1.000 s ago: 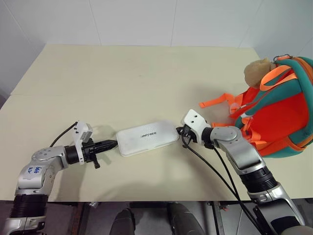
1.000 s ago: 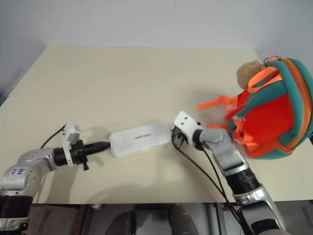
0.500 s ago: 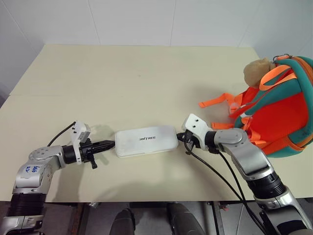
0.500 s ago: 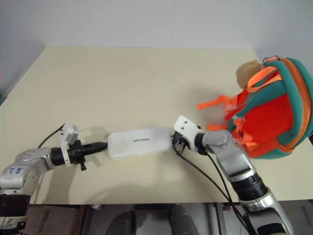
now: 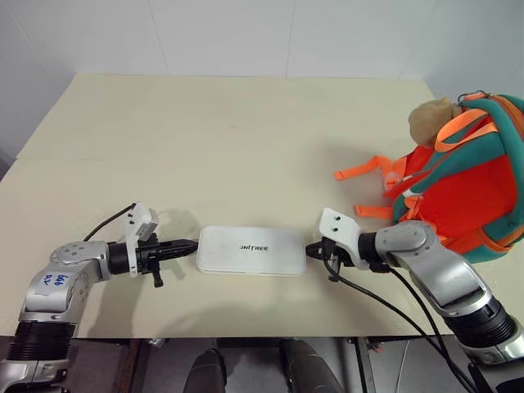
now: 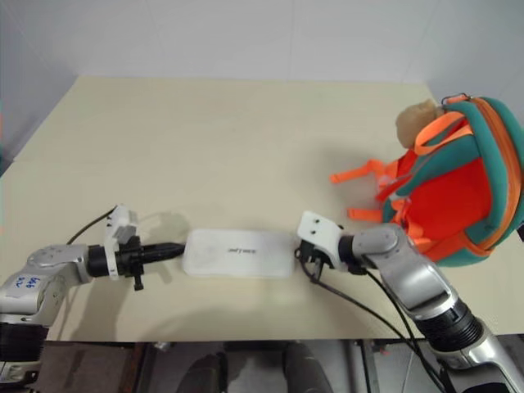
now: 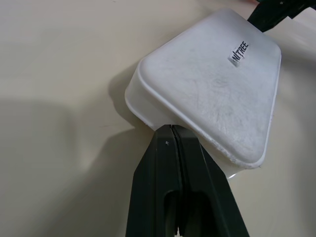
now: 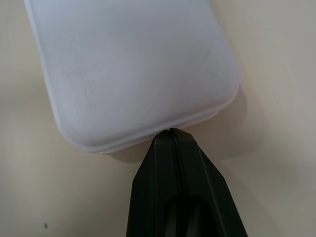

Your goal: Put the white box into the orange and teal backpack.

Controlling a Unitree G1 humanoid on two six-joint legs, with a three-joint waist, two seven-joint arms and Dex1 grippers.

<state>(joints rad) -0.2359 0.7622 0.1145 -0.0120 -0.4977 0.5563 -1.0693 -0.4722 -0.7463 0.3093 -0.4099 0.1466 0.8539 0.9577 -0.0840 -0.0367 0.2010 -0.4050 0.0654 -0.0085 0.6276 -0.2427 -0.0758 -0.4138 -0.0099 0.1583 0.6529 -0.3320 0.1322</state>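
left claw [image 5: 190,245] clenched | right claw [image 5: 311,250] clenched | both touch white box [image 5: 251,250] ends | risk: box squirts out when lifted toward orange and teal backpack [image 5: 467,192]

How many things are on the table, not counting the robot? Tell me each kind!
white box: 1
orange and teal backpack: 1
tan plush toy, hanging on the backpack: 1
Total: 3
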